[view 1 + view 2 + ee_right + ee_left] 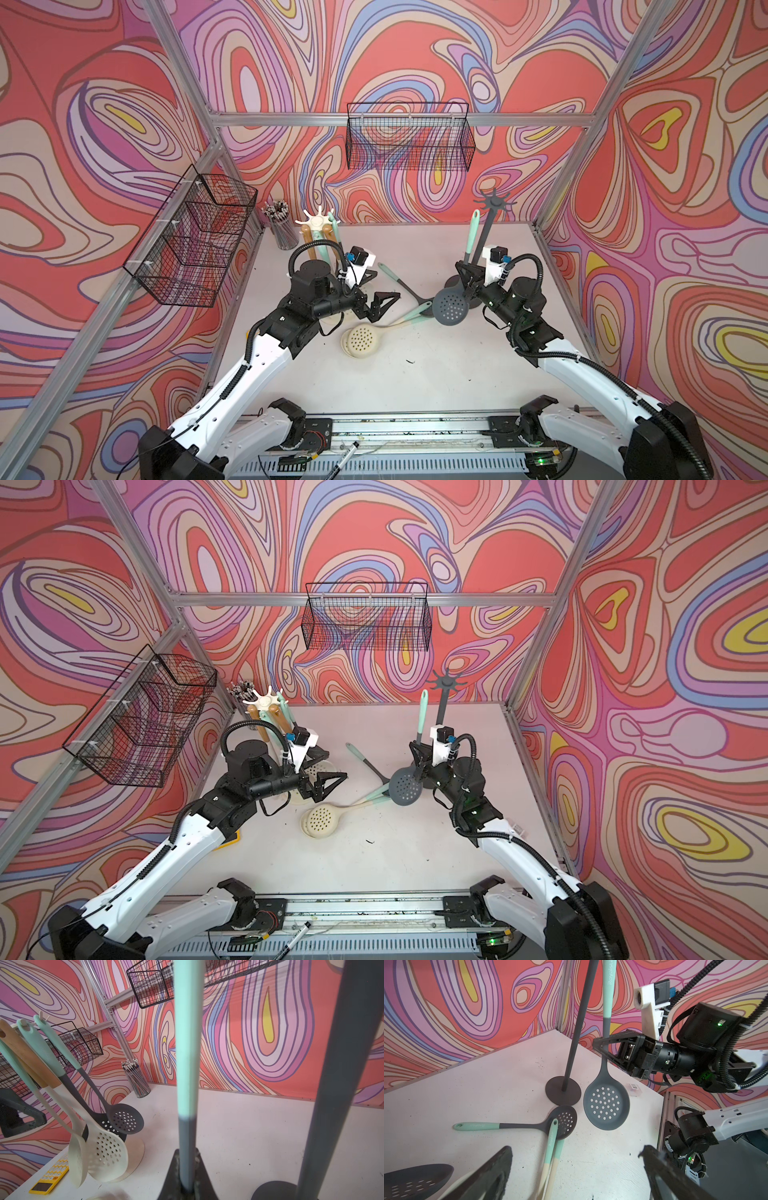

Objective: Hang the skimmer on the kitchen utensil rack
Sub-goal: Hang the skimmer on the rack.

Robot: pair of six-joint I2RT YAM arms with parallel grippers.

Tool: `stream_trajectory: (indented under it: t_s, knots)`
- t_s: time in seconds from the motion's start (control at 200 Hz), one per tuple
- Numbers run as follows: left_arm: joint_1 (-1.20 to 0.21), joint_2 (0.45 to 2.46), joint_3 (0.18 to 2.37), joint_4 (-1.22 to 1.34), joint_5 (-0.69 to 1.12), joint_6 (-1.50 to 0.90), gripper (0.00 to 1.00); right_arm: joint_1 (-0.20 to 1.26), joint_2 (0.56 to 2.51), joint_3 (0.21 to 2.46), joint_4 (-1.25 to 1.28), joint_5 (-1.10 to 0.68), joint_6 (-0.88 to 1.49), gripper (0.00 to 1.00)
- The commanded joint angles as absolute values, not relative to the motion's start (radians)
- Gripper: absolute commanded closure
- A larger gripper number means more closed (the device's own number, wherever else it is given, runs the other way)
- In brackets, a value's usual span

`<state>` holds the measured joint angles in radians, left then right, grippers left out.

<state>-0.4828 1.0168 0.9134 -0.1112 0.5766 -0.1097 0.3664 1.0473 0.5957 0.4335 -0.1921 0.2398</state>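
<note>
My right gripper [467, 274] [604, 1043] [187, 1167] is shut on the neck of a dark grey skimmer [451, 306] [405, 786] [606, 1105] and holds it upright. Its perforated head hangs down above the table, and its mint handle [188, 1064] points up. The dark grey kitchen utensil rack [494, 203] [446, 682], a round base with a thin post [575, 1028] [336, 1084] and a star of hooks, stands right beside it. The handle's end is just below and left of the hooks. My left gripper [380, 305] [326, 785] [576, 1150] is open with nothing in it, over the table's middle.
A second grey skimmer [399, 282] and cream skimmers [361, 338] lie mid-table. A cream rack [318, 220] with hung utensils and a pen cup [282, 226] stand at the back left. Wire baskets [409, 137] [195, 237] hang on the walls. A yellow calculator [49, 1178] lies at the left.
</note>
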Motion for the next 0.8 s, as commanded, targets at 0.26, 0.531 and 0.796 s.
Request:
stream_trajectory:
  t_s: [0.26, 0.531, 0.796]
  knots:
    - [-0.477, 1.02, 0.9, -0.085, 0.598, -0.121, 0.0, 0.301, 1.076, 0.58, 0.531, -0.256, 0.314, 0.93]
    - [-0.477, 1.02, 0.902, -0.086, 0.601, -0.12, 0.0, 0.299, 1.091, 0.58, 0.569, -0.278, 0.315, 0.93]
    - [-0.476, 1.022, 0.902, -0.087, 0.603, -0.118, 0.0, 0.299, 1.112, 0.601, 0.549, -0.308, 0.301, 0.93]
